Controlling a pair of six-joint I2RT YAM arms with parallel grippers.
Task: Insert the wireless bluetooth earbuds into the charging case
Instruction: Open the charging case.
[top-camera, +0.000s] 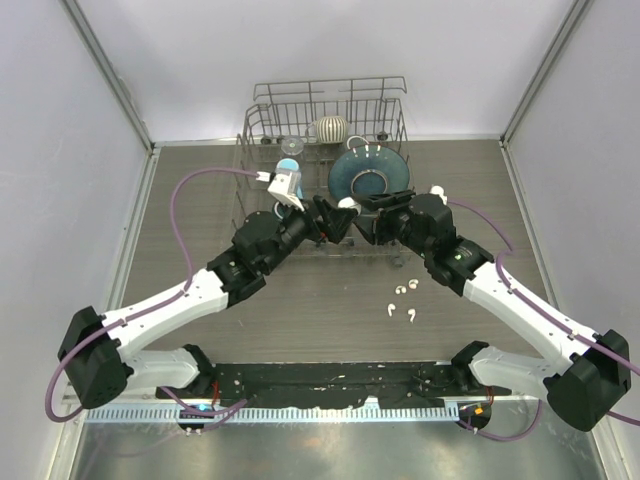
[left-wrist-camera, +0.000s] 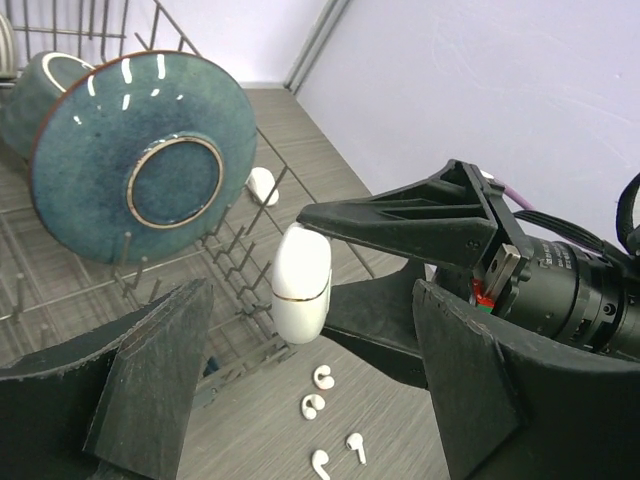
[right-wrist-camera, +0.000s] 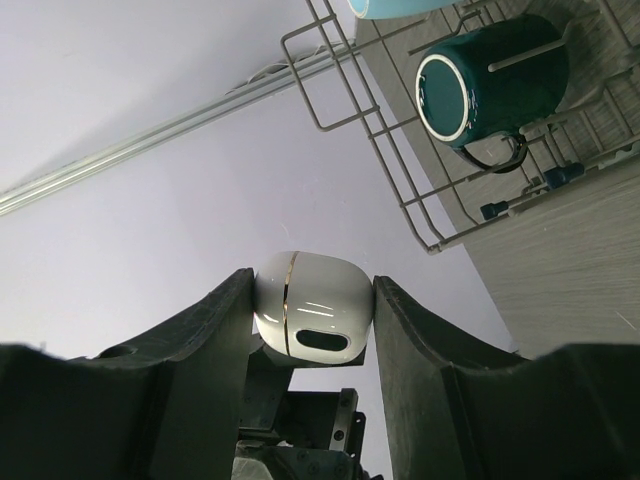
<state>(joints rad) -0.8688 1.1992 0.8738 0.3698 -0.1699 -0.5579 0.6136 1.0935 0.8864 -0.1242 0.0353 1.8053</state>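
The white charging case (right-wrist-camera: 313, 317), with a thin gold seam, is pinched between the two black fingers of my right gripper (right-wrist-camera: 313, 300), which is shut on it. It hangs above the table in front of the rack (top-camera: 347, 204). From the left wrist, the case (left-wrist-camera: 301, 285) sits in the wide gap of my left gripper (left-wrist-camera: 310, 292), whose jaws stand open and touch nothing. Several tiny white earbuds (left-wrist-camera: 324, 377) lie loose on the wooden table below; from above the earbuds (top-camera: 405, 288) are just in front of the right arm.
A wire dish rack (top-camera: 260, 125) stands at the back with a teal bowl (top-camera: 368, 172), a striped cup (top-camera: 330, 128), a glass (top-camera: 291, 147) and a dark teal mug (right-wrist-camera: 490, 75). Another small white pebble-like case (left-wrist-camera: 262, 185) lies beside the rack.
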